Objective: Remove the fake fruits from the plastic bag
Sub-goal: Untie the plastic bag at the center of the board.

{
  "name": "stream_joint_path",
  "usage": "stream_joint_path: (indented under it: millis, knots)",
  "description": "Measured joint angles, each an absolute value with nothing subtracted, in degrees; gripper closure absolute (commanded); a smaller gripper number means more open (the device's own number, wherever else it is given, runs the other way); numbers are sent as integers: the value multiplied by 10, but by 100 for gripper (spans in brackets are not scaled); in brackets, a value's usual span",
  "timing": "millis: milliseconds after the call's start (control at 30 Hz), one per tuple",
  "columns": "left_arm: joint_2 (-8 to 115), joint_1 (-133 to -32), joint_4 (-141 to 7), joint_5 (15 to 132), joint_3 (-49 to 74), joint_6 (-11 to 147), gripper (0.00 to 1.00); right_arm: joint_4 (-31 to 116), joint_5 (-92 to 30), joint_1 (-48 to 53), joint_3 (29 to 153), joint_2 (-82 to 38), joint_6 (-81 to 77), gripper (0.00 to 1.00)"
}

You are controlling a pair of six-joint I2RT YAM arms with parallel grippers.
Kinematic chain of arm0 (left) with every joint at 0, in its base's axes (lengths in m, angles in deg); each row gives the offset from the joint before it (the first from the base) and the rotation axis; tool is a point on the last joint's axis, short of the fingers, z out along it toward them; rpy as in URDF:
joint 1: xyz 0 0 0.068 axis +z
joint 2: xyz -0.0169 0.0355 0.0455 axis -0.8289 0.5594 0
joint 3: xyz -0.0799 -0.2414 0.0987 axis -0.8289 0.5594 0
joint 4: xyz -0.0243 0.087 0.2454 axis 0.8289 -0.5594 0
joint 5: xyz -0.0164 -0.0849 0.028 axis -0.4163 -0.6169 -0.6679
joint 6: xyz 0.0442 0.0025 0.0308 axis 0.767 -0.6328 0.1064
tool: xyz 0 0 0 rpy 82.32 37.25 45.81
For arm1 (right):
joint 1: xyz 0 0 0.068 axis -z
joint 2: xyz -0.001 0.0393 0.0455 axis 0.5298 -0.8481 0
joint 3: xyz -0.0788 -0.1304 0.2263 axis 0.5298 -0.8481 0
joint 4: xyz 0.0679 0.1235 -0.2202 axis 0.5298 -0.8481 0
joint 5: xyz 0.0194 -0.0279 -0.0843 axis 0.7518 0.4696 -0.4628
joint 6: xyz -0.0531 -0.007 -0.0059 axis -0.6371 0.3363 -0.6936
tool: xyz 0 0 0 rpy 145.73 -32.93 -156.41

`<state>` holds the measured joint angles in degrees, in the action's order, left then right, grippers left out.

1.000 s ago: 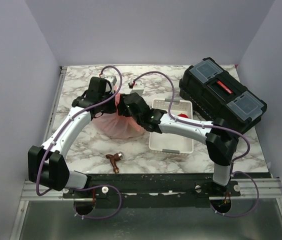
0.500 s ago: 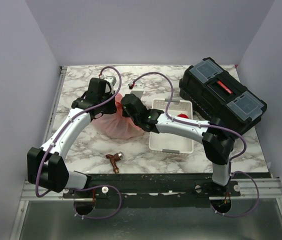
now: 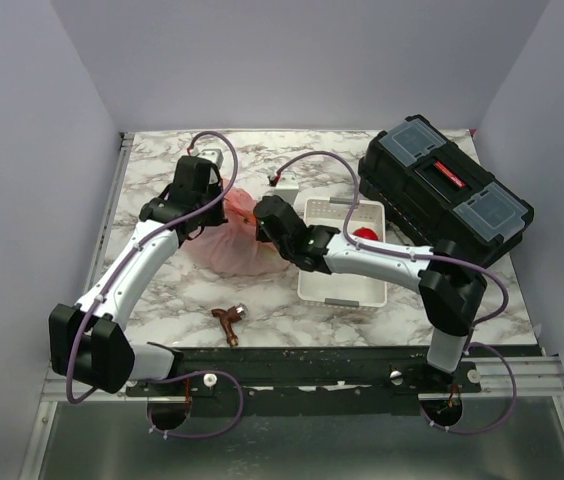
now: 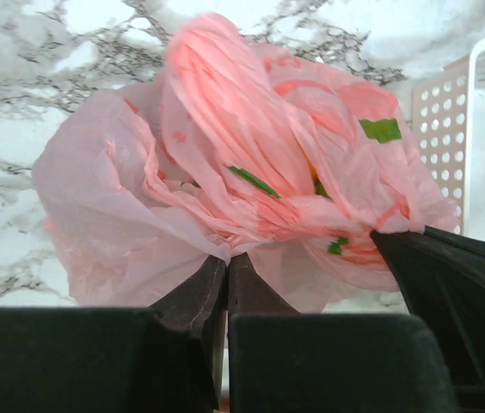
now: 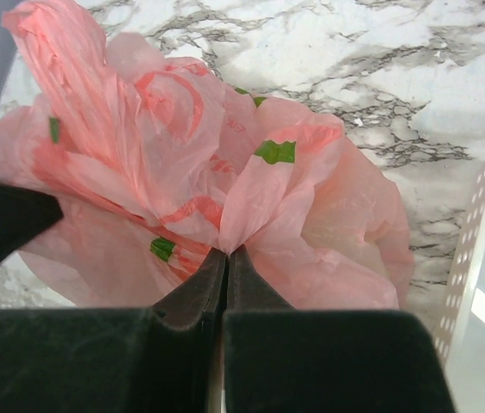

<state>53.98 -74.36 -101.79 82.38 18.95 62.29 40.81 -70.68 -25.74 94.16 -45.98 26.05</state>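
bag: pink plastic bag (image 3: 228,250) crumpled, bunched upward, on table (image 3: 292,312) just left of white tray (image 3: 343,291) | left gripper (image 4: 227,261): pinched together on bag film, far-left side | right gripper (image 5: 227,253): pinched together on bag fold, right side

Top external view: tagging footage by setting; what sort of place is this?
Probably a robot test cell: marble-patterned tabletop, plain lavender walls boxing it in, metal mounting rail in front.
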Motion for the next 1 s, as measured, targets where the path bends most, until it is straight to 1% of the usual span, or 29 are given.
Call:
stream_joint_path:
  millis: [467, 733, 900, 933, 1000]
  knots:
    - [508, -732, -1018, 934, 205, 582, 100, 420, -707, -243, 869, -414, 259, 99]
    - [462, -716, -1005, 947, 233, 567, 100, 421, -708, -232, 850, -397, 257, 99]
    - [460, -714, -1002, 947, 234, 565, 100, 417, -708, -223, 843, -397, 248, 84]
    - [460, -714, -1001, 947, 234, 565, 100, 414, -708, -222, 843, -397, 245, 82]
    - [460, -713, -1000, 946, 234, 565, 100, 399, -706, -222, 850, -397, 240, 82]
